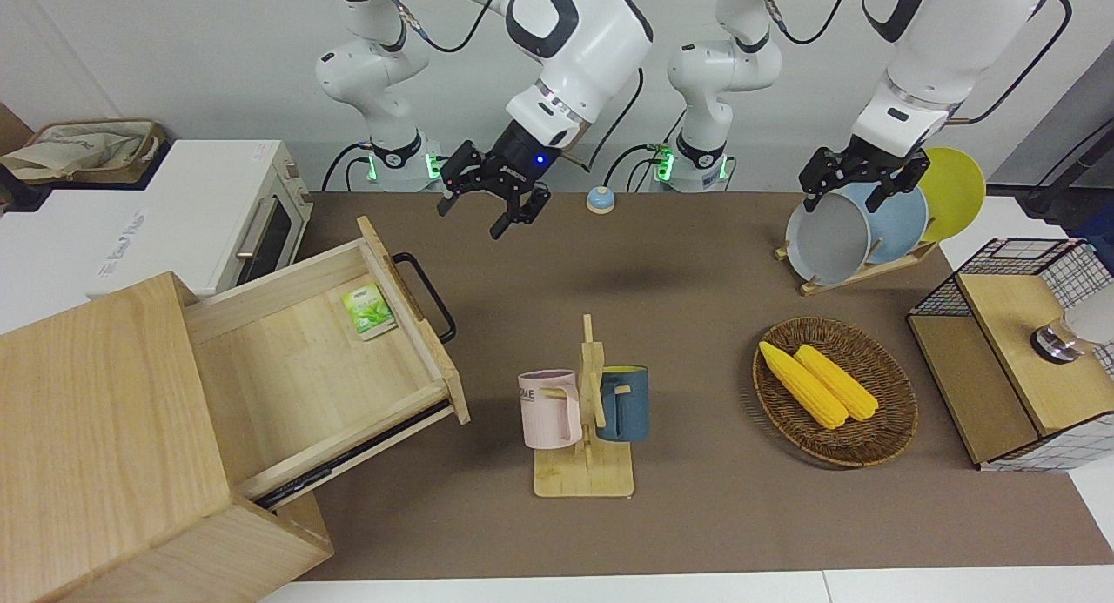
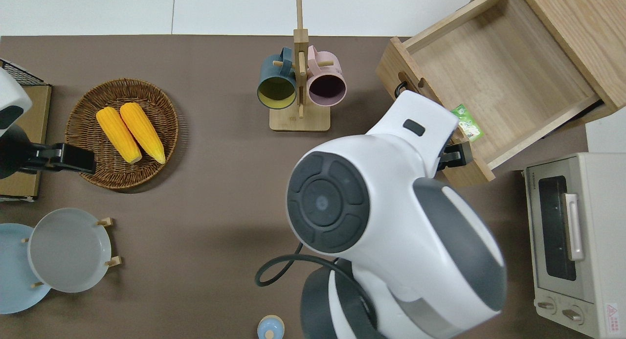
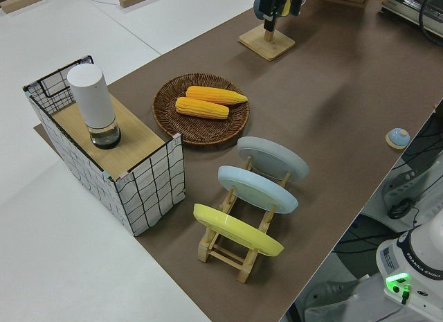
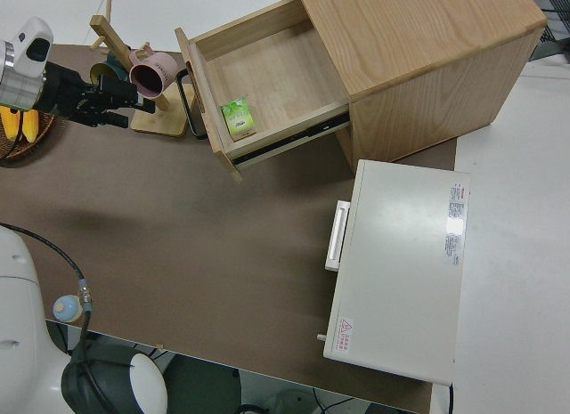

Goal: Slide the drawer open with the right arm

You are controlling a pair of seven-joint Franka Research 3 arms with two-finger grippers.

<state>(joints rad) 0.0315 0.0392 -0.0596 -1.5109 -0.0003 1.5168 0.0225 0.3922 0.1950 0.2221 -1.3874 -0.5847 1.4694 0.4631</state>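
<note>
**Drawer Stands Pulled Out, Right Gripper Clear of Its Handle**

The drawer point(image 1: 318, 359) juts well out of the pale wooden box point(image 1: 96, 446) at the right arm's end of the table point(image 1: 696, 324), its black U-shaped handle point(image 1: 426, 294) untouched. A small green packet point(image 1: 368, 311) lies inside, against the drawer's front panel. The right gripper point(image 1: 492, 204) hangs in the air with its fingers spread and nothing between them, clear of the handle; the overhead view hides most of it under the arm's own body, so what it hangs over cannot be told for sure. The white toaster oven point(image 1: 218, 211) sits beside the box, nearer to the robots. A mug rack point(image 1: 587, 412) carrying a pink mug point(image 1: 550, 407) and a blue mug point(image 1: 623, 403) stands mid-table, with a wicker basket point(image 1: 879, 438) of two corn cobs point(image 1: 818, 384) toward the left arm's end. The left arm is parked, its gripper point(image 1: 857, 185) apparently open and holding nothing.
</note>
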